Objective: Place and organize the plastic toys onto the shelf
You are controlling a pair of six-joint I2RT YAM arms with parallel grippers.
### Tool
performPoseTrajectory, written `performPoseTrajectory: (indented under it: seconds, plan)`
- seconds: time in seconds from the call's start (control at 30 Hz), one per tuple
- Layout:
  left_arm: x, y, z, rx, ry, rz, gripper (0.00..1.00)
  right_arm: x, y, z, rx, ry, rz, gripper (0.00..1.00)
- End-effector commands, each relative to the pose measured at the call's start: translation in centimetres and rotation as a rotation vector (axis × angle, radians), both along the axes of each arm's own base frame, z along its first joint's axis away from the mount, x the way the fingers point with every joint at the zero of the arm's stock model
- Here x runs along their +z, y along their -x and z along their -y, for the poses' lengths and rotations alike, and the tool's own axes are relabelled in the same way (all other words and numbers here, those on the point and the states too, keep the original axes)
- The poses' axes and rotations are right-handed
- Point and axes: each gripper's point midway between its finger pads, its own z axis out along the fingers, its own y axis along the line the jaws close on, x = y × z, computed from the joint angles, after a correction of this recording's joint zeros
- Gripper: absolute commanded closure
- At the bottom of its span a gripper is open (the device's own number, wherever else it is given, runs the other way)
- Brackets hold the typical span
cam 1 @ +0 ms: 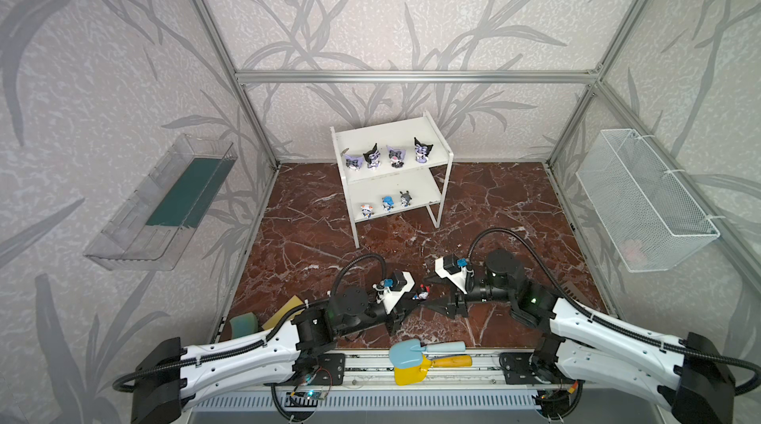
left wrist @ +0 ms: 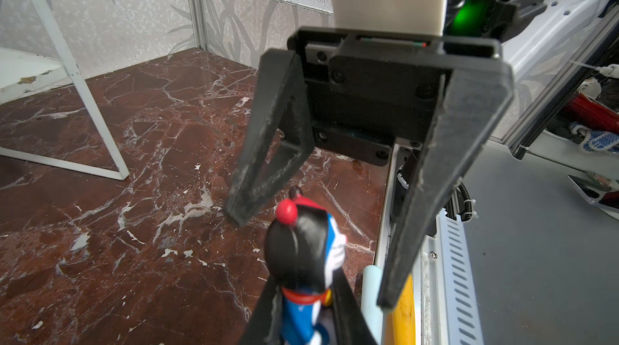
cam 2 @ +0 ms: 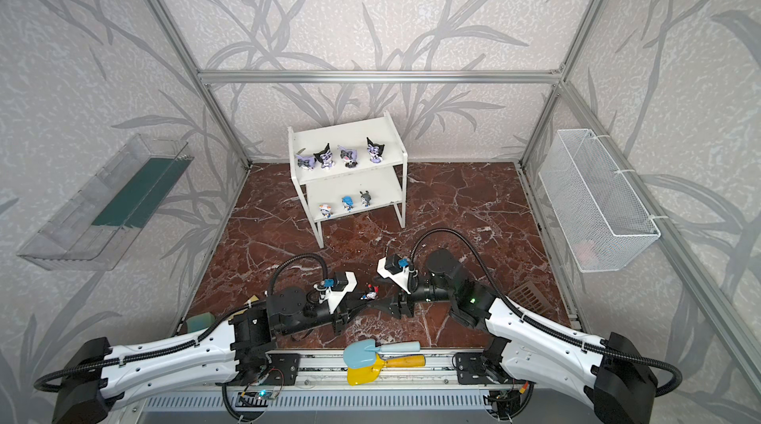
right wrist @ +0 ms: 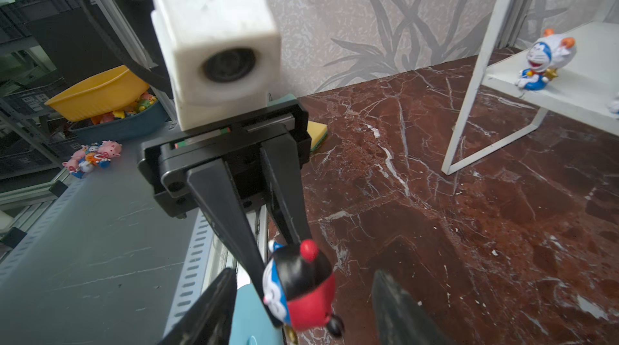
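Two shovels [cam 1: 405, 352] lie on the front rail. Just past them, the left gripper [right wrist: 283, 259] clenches one red-and-blue toy [left wrist: 301, 253], its legs hidden between the fingers. The right gripper [cam 1: 430, 303] faces it, spread wide. Farther back, the shelf [cam 1: 395, 129] carries four purple toys [cam 1: 372, 156] above and three small ones [cam 1: 387, 203] below.

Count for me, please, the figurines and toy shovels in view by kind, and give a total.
Pointed-ear purple and black figurines: 4, on the shelf's top board.
Small figurines: 4, three on the lower board, one in the left gripper.
Toy shovels: 2, one blue, one yellow.
Total: 10.
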Motion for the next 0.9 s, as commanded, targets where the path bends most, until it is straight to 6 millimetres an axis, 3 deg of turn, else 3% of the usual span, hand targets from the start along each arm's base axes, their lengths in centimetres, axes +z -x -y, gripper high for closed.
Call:
performPoseTrajectory:
  seconds: [0.0, 0.1, 0.37, 0.6, 0.87]
  plan:
    - [1.4, 0.0, -0.1, -0.006, 0.073, -0.002, 0.91, 2.1, 0.2, -0.7, 0.037, -0.064, 0.027, 0.39]
    - [1.6, -0.1, -0.2, -0.002, 0.084, -0.006, 0.92, 2.6, 0.2, -0.8, 0.037, -0.084, 0.032, 0.46]
    - [1.7, -0.3, -0.4, 0.008, 0.100, -0.010, 0.92, 3.9, 0.0, -0.5, -0.002, -0.171, 0.039, 0.47]
    - [2.0, -0.6, -0.6, 0.015, 0.109, -0.006, 0.92, 3.5, -0.1, -0.7, -0.001, -0.171, 0.014, 0.53]
    - [2.6, -0.7, -0.8, 0.021, 0.129, 0.000, 0.92, 2.7, -0.5, -1.1, -0.007, -0.161, -0.013, 0.43]
